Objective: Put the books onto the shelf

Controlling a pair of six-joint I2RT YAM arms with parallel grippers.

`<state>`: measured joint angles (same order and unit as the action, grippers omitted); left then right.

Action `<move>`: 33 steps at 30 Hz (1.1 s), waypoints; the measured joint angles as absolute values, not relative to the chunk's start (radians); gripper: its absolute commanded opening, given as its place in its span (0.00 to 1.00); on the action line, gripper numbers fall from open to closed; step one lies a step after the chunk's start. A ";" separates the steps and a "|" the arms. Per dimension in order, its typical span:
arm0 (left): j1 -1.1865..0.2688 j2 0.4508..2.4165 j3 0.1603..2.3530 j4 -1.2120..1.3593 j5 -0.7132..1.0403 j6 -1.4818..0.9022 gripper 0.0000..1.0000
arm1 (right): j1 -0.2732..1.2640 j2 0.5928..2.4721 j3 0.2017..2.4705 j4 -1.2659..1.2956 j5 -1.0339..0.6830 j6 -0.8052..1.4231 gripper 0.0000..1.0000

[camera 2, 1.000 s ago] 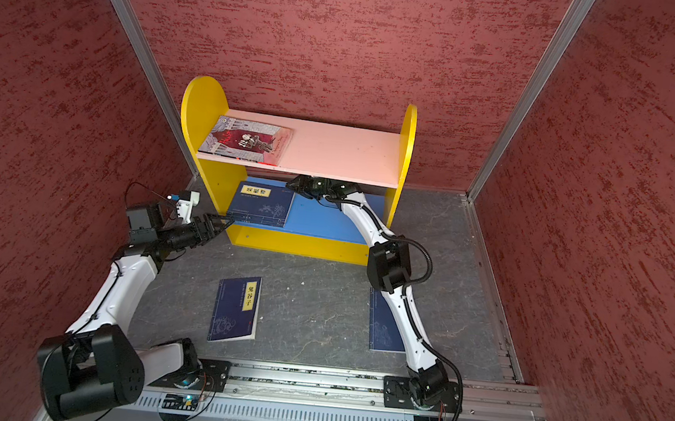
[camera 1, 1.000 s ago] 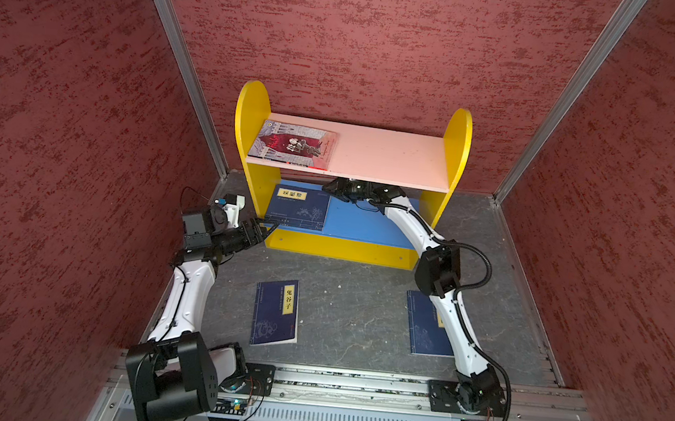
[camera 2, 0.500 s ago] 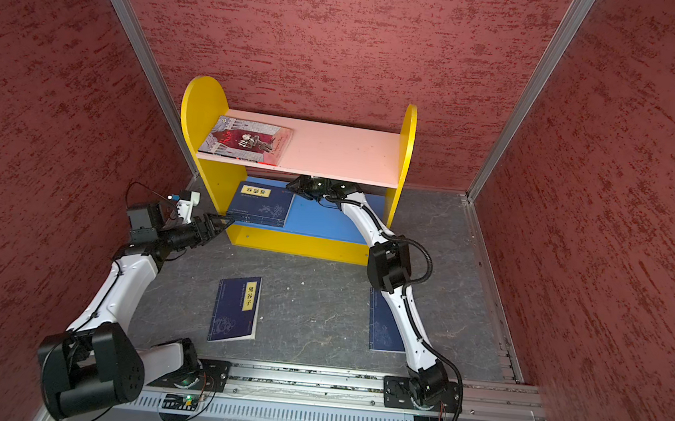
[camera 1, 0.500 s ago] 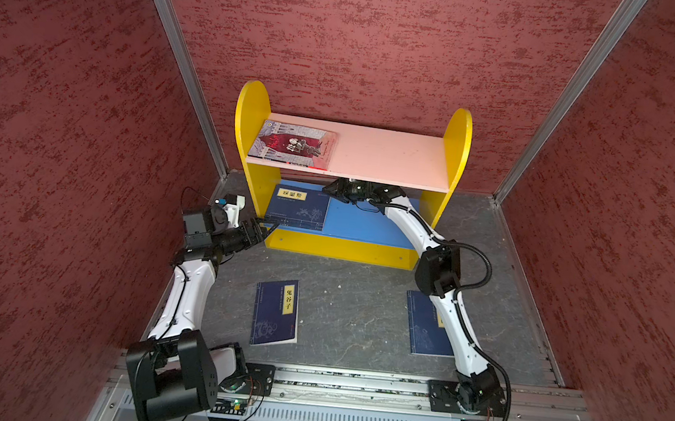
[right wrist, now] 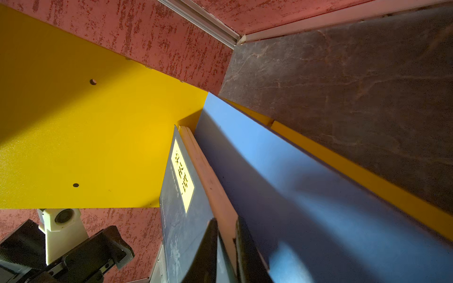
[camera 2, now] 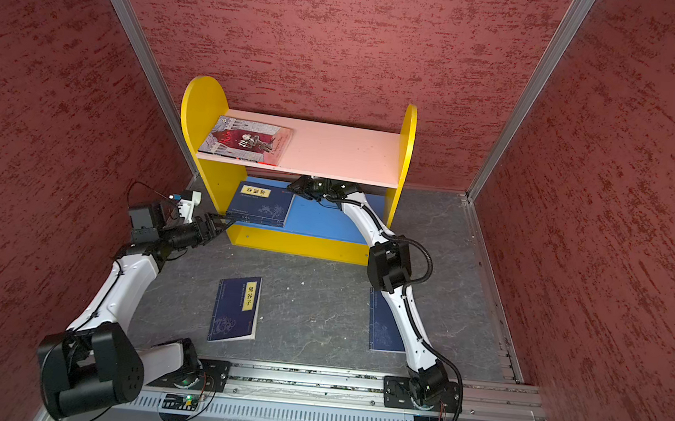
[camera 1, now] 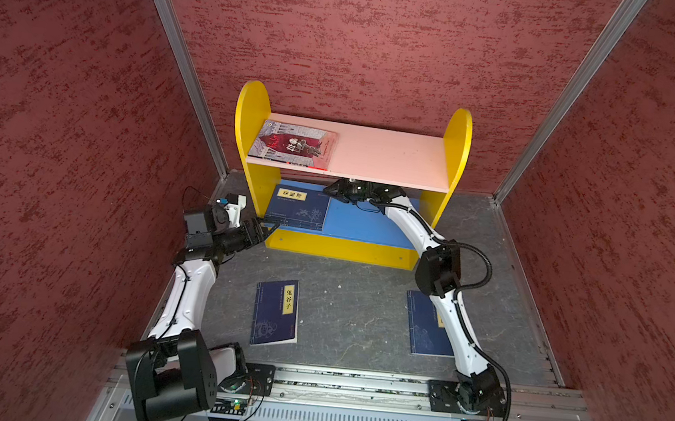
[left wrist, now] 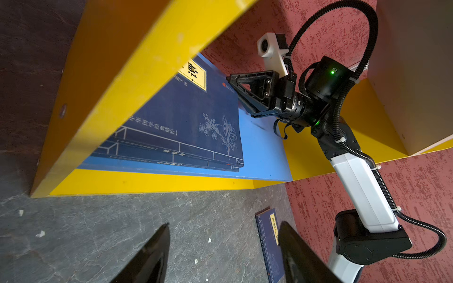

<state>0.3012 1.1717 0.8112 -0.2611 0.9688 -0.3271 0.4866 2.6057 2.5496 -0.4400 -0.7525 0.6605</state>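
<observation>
The shelf (camera 1: pixel 390 158) stands at the back wall with a red-and-grey book (camera 1: pixel 293 146) lying flat on its pink upper board. Navy books (camera 1: pixel 298 210) are stacked at the left end of the blue lower board. My right gripper (camera 1: pixel 331 192) reaches under the pink board to the stack's right edge. In the right wrist view my right gripper (right wrist: pixel 226 221) has its jaws shut on the pale page edge of the navy books (right wrist: pixel 181 196). My left gripper (camera 1: pixel 269 227) hovers open and empty by the shelf's front left corner, and it shows open in the left wrist view (left wrist: pixel 224 224).
Two more navy books lie flat on the grey floor: one (camera 1: pixel 277 312) left of centre, and another (camera 1: pixel 425 327) partly hidden under the right arm. Red walls close in on three sides. A metal rail (camera 1: pixel 354 381) runs along the front.
The right gripper's jaws have narrowed onto the stack's edge. Both arms and all the books keep their places.
</observation>
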 measured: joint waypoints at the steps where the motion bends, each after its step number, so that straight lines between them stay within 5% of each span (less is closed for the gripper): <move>1: 0.300 1.172 0.811 -0.261 0.968 -0.326 0.70 | 0.486 2.606 2.550 -0.440 -0.754 0.660 0.19; 5: 0.296 1.172 0.813 -0.266 0.957 -0.321 0.70 | 0.487 2.606 2.557 -0.448 -0.754 0.652 0.37; 9: 0.295 1.170 0.821 -0.292 0.912 -0.346 0.70 | 0.488 2.604 2.561 -0.449 -0.710 0.633 0.44; 33: 0.241 1.176 0.821 -0.268 0.878 -0.527 0.70 | 0.474 2.603 2.561 -0.492 -0.643 0.664 0.29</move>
<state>0.2409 1.1763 0.8207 -0.2680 0.8776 -0.5266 0.4740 2.6030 2.5607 -0.4923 -0.6434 0.6640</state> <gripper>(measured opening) 0.704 0.295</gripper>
